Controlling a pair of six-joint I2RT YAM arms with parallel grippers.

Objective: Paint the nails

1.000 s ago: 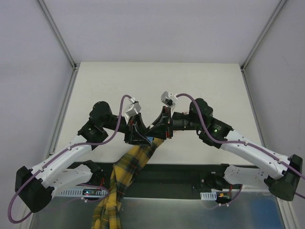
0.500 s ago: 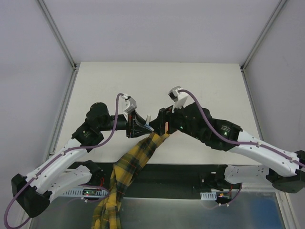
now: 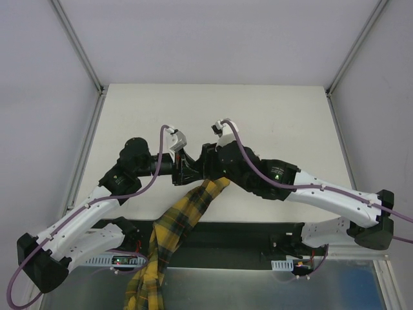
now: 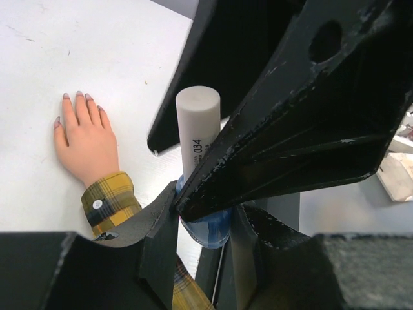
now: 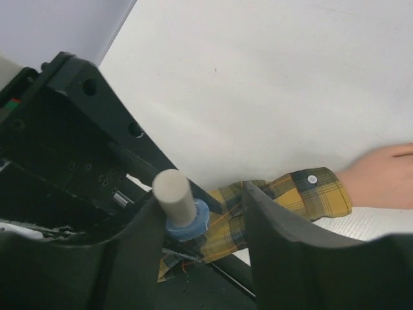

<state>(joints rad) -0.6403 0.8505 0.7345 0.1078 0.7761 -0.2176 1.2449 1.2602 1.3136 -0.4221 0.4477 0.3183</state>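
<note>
Near the middle of the pale surface (image 4: pixel 97 45) the two arms meet tip to tip, and between them stands a small blue polish bottle (image 4: pixel 210 229) with a tall off-white cap (image 4: pixel 197 123), upright. The left gripper (image 3: pixel 184 171) has its jaws closed on the blue body of the bottle, one black finger pressed to each side. The right gripper (image 5: pixel 200 197) comes in from the other side with its jaws apart, straddling the cap: one finger lies close beside it and the other stands clear, so the cap is not clamped. Just beyond the bottle a peach-coloured hand (image 4: pixel 90 145) rests palm down on the surface, fingers spread a little. The nails (image 4: pixel 79 95) tip those fingers – small and dull-tinted in the left wrist view, too small to name the shade – and lie apart from both grippers and from the bottle. A yellow plaid sleeve (image 4: pixel 110 200) covers the wrist and runs back under the left gripper toward the near edge. From above only the sleeve shows – the hand itself is hidden beneath the grippers.
</note>
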